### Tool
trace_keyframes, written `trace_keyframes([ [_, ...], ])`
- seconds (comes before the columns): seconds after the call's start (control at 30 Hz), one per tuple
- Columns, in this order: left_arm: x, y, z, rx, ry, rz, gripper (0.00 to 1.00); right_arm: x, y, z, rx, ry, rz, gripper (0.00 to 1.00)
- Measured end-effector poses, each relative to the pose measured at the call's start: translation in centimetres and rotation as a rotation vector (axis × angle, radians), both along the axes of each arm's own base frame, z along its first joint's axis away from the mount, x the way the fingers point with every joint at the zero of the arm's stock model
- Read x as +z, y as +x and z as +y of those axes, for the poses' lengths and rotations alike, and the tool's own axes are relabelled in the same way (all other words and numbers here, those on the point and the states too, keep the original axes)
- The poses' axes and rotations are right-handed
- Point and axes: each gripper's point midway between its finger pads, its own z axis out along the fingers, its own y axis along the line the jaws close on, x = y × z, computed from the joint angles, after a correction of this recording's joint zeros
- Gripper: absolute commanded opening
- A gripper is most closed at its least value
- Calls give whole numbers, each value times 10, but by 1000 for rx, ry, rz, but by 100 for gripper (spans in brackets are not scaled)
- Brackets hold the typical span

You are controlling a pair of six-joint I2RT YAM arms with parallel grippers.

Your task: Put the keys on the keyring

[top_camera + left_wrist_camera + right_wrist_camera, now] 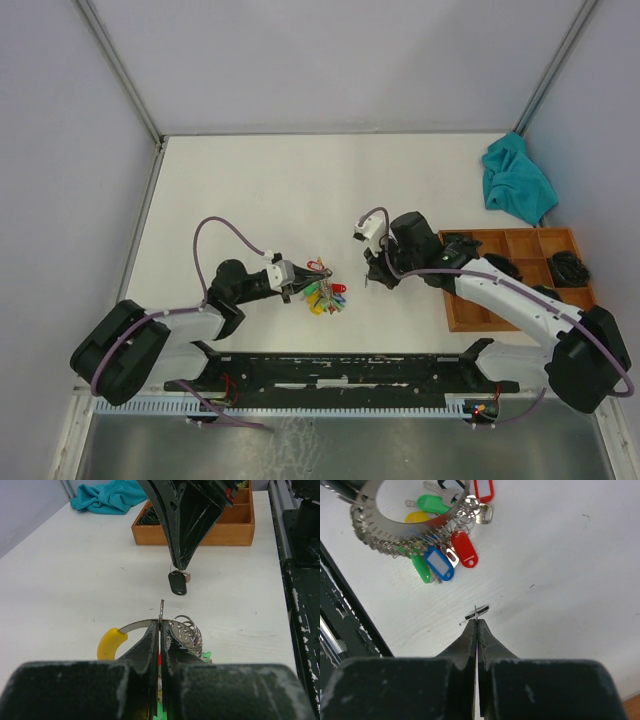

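Entry: key threading, approach stage. Left gripper (160,628): fingers pressed together on the silvery band of the keyring (380,537), with its red, yellow, green and blue tags (438,562) bunched against the table (250,180). A thin metal tip stands up between these fingers; whether it is the ring's open end cannot be told. Right gripper (476,623): fingers pressed together, pinching the small wire loop of the black key (177,582), which hangs below the fingertips, near the keyring but apart from it. Green-headed key: cannot be told apart from the green tags in these views. Wooden tray (225,535) and teal cloth (107,497): far side, well apart. Step judged in hand: bringing the black key to the keyring. The next move probably calls for lining the key's loop up with the ring's opening, then sliding it on without slackening either pinch.
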Motion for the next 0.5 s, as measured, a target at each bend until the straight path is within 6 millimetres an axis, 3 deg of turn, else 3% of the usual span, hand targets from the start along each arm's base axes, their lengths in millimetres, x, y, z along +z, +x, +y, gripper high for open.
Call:
trace_keyframes([
  [0.27,-5,-5,-2,-35,11,14,3,18,-11,14,227,36,-123,1],
  [0.5,-9,-13,-4,-80,18,23,3,39,-27,40,413,50,-297,1],
])
